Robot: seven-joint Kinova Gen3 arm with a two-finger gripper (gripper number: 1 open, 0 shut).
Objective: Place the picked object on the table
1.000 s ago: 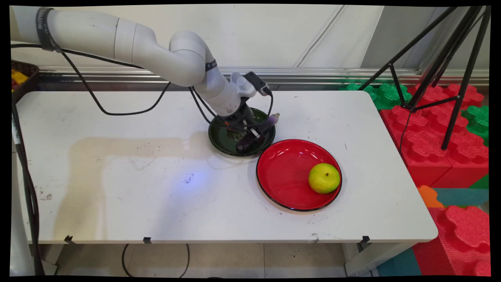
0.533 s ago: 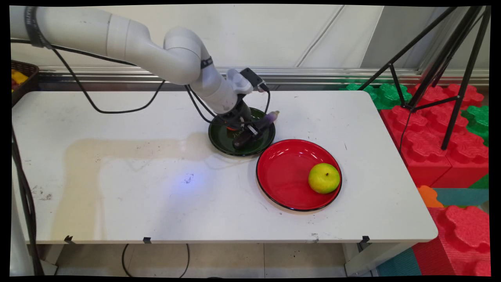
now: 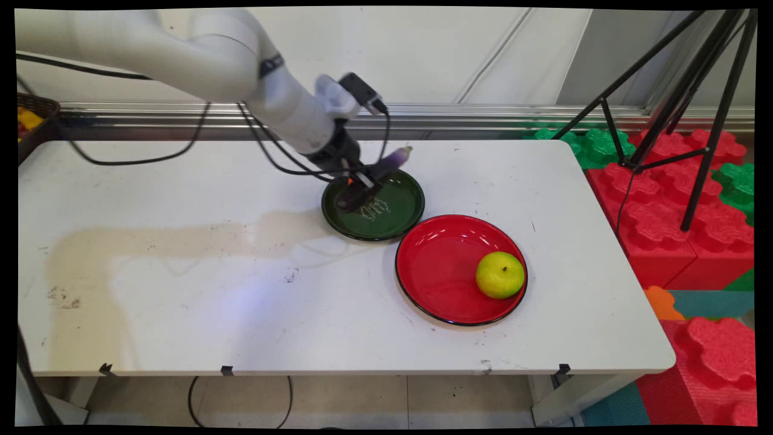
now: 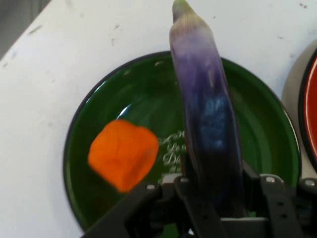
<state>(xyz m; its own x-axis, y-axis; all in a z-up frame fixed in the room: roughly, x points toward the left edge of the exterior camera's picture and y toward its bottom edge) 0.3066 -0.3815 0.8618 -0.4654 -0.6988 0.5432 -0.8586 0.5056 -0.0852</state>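
The eggplant (image 4: 210, 124) is clamped in the gripper (image 4: 213, 193), raised above the green plate (image 3: 398, 217). It should be kept level and clear of that plate's rim.

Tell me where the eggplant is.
In the pincer, the eggplant is lifted over the green plate's middle, left of the red plate.
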